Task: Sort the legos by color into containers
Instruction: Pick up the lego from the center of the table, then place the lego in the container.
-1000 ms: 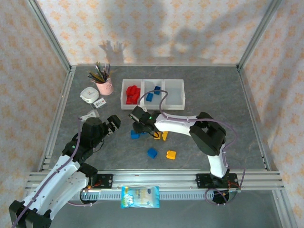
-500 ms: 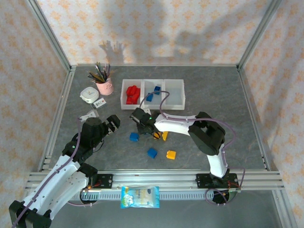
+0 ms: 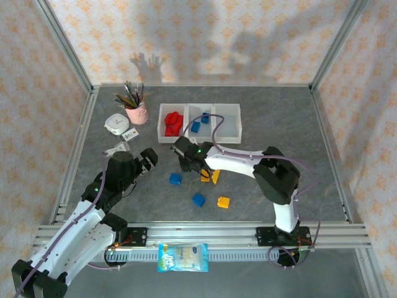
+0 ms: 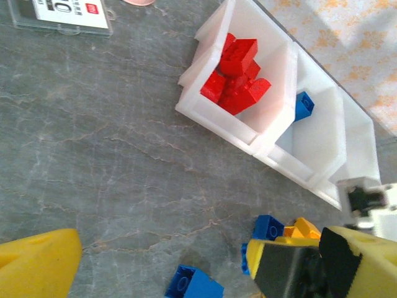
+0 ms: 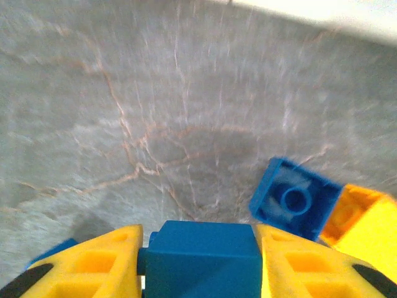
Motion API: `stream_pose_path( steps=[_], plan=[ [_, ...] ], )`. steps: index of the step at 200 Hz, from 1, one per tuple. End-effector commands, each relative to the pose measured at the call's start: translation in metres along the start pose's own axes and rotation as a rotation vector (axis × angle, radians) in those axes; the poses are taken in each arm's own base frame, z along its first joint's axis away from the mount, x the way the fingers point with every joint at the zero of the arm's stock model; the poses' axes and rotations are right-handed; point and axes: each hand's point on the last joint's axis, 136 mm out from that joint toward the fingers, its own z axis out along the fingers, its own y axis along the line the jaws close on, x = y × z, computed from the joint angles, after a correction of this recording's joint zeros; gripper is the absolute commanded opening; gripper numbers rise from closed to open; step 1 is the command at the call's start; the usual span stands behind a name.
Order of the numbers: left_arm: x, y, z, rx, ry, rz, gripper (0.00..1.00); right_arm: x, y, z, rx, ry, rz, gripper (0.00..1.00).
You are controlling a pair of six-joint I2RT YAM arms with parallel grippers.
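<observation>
Nearest the arm bases, one loose blue lego (image 3: 198, 199) and one yellow-orange lego (image 3: 223, 202) lie unsorted on the table (image 3: 298, 161). A little farther, a second loose blue lego (image 3: 175, 179) lies just left of the right gripper (image 3: 192, 166). The right gripper's fingers (image 5: 87, 264) are narrowed onto the held blue lego (image 5: 201, 257), clamping its two opposite side faces so that it sits square between them. This appears to be the pick step, with transport to follow. To the left, the left gripper (image 3: 150, 158) hovers with fingers (image 4: 37, 261) spread wide and holding nothing, probably parked there to leave the right arm room. Farthest are the containers (image 3: 226, 141): the left compartment holds the red legos (image 3: 173, 123) and the middle one the sorted blue legos (image 3: 200, 121). The middle compartment is therefore the likely destination for the held piece.
</observation>
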Motion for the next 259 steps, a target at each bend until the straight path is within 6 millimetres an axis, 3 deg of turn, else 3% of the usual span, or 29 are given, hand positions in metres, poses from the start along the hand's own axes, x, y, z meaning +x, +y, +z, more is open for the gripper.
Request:
stream_pose_path(
  steps=[1,28,61,110,126,159,201,259],
  plan=[
    [-0.018,-0.03,-0.003,0.094,-0.032,0.012,0.99,-0.059,-0.011,-0.043,-0.011,-0.144,0.038,0.42],
    [-0.022,-0.046,0.007,0.127,-0.027,0.025,0.99,-0.1,-0.035,-0.048,0.026,-0.216,0.071,0.43],
    [-0.024,-0.064,0.023,0.169,-0.007,0.037,0.99,-0.136,-0.065,-0.02,0.107,-0.23,0.098,0.43],
    [-0.026,-0.072,0.04,0.165,0.002,0.057,0.99,-0.164,-0.083,0.018,0.159,-0.242,0.101,0.44],
    [-0.026,-0.073,0.042,0.161,0.002,0.063,0.99,-0.167,-0.086,0.027,0.169,-0.227,0.105,0.49],
    [-0.029,-0.073,0.041,0.152,-0.003,0.074,0.99,-0.175,-0.078,0.012,0.122,-0.247,0.093,0.56],
    [-0.027,-0.068,0.034,0.146,0.003,0.081,0.99,-0.157,-0.075,-0.018,0.083,-0.252,0.093,0.59],
    [-0.021,-0.043,0.012,0.096,-0.013,0.054,0.99,-0.085,-0.037,-0.03,0.013,-0.149,0.034,0.63]
  ],
)
